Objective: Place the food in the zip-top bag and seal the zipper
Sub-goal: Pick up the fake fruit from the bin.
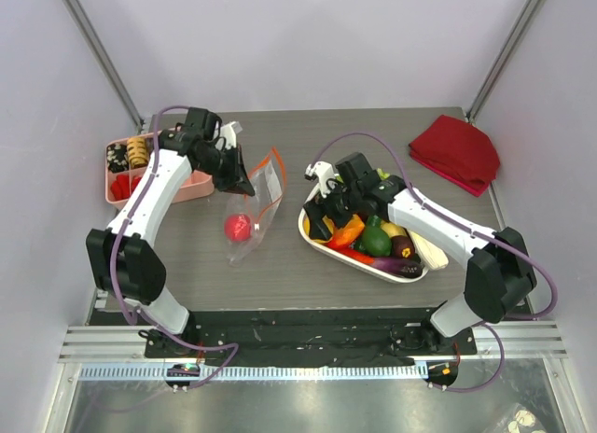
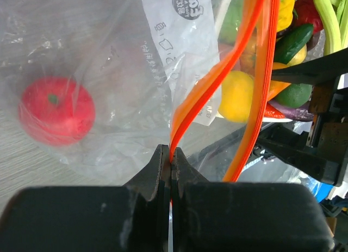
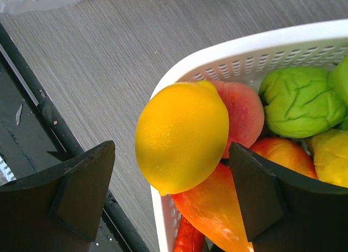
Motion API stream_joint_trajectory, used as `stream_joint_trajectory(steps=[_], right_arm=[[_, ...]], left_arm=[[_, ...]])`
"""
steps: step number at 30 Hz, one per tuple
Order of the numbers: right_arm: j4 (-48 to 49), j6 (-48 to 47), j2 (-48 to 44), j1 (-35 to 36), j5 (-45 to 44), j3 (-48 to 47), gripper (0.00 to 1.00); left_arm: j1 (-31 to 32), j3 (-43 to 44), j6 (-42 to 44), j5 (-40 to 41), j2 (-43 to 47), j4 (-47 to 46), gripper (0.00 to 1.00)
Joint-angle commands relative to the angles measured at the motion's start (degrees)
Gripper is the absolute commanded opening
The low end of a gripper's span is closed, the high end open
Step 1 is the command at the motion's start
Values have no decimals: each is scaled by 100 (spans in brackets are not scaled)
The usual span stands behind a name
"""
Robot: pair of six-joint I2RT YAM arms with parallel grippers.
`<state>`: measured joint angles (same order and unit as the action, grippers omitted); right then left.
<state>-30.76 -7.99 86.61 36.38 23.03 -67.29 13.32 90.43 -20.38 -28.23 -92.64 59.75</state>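
Note:
The clear zip-top bag (image 1: 254, 207) lies left of centre with its mouth lifted. A red toy tomato (image 1: 238, 228) sits inside it, also in the left wrist view (image 2: 57, 111). My left gripper (image 1: 233, 174) is shut on one strand of the red-orange zipper (image 2: 217, 83) at the mouth edge (image 2: 171, 153); the other strand (image 2: 258, 73) hangs apart, so the mouth is open. My right gripper (image 1: 320, 216) is open over the left end of the white basket (image 3: 239, 51). A yellow lemon (image 3: 182, 135) lies between its fingers, untouched, on top of a peach (image 3: 244, 116) and an orange pepper (image 3: 223, 208).
The basket (image 1: 312, 237) holds several more toy fruits and vegetables, including a green one (image 3: 299, 100). A pink compartment tray (image 1: 187, 188) stands at the far left behind my left arm. A red cloth (image 1: 457, 151) lies at the back right. A black strip runs along the table's near edge.

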Motion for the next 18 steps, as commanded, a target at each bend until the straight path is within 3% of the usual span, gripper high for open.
stream_joint_trajectory(steps=[1,5,8,15,18], right_arm=[[159,87,-4,62,62,84,89],[132,78,23,62,-44,58,86],[115,78,119,71,-44,-47,73],[-26,131,190,36,-176,-197,27],[-140,315,41,-201,-141,-416,19]], left_arm=[[65,62,-124,-262,-70,-376,0],[74,185,-106,-297,-96,-429,0],[65,159,-106,-350,-96,-455,0],[65,124,-54,-324,-26,-473,0],[65,124,-54,-341,-8,-490,0]])
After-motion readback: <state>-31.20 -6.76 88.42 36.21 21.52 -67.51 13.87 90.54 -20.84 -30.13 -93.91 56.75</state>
